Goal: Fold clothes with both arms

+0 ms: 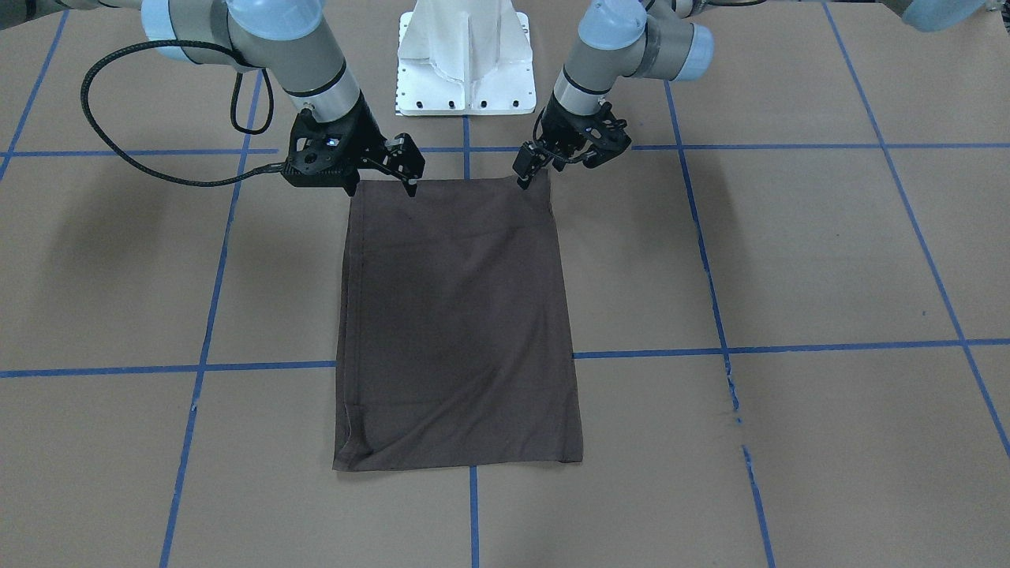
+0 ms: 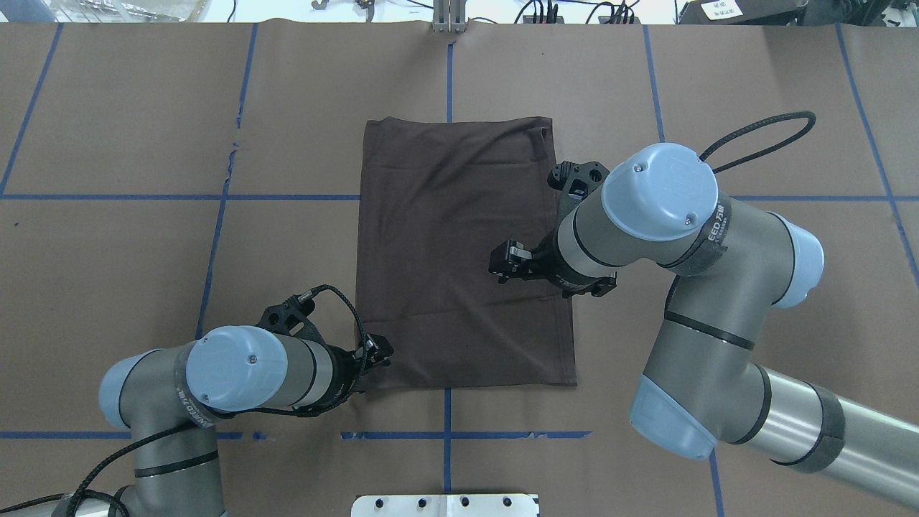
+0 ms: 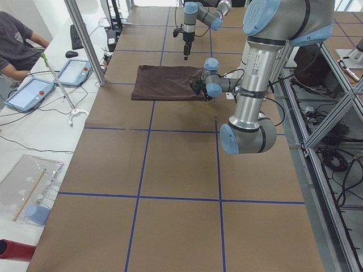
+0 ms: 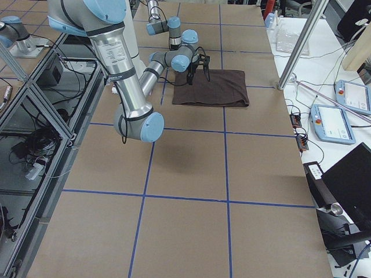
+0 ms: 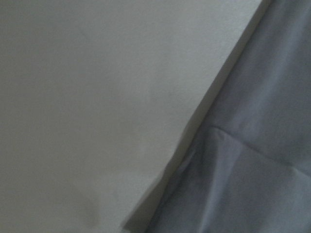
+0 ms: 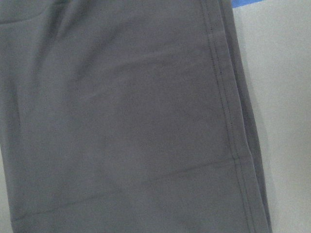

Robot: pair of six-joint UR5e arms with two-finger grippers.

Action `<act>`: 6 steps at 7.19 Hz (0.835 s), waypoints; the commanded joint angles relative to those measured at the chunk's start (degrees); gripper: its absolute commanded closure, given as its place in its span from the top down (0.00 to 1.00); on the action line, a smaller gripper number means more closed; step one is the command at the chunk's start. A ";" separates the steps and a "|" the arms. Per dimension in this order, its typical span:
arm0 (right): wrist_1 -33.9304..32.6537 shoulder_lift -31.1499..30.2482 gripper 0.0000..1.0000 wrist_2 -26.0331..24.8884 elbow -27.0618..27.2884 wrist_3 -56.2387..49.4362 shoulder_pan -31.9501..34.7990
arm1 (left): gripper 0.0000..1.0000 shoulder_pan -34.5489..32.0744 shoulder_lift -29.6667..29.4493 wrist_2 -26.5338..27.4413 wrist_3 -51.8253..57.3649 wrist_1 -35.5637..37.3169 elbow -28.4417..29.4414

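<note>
The clothes are one dark brown T-shirt [image 1: 458, 315] [image 2: 459, 251], lying flat as a folded rectangle on the brown table. My right gripper [image 1: 380, 188] [image 2: 506, 262] hangs open well above the shirt's right side, fingers spread wide with nothing between them. My left gripper [image 1: 527, 175] [image 2: 380, 352] sits low at the shirt's left robot-side corner, its tips at the cloth edge. Its fingers stand almost fully open. The left wrist view shows only that corner of the shirt [image 5: 252, 170] against the table. The shirt's cloth, with a stitched hem, fills most of the right wrist view.
The white pedestal base [image 1: 465, 63] stands between the arms at the robot's edge. Blue tape lines [image 1: 655, 353] grid the table. A person [image 3: 17, 39] sits beyond the far side by control pendants [image 3: 28, 93]. A metal pole [image 3: 85, 39] rises there.
</note>
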 commanded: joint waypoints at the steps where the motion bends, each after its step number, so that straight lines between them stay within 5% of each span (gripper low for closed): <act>1: -0.08 -0.06 1.00 0.08 0.04 0.00 0.00 | 0.85 0.83 -0.43 0.06 -1.27 1.19 0.00; 6: -0.08 -0.06 1.00 0.08 0.04 0.00 0.08 | 0.73 1.98 -0.78 0.41 -1.63 1.89 0.27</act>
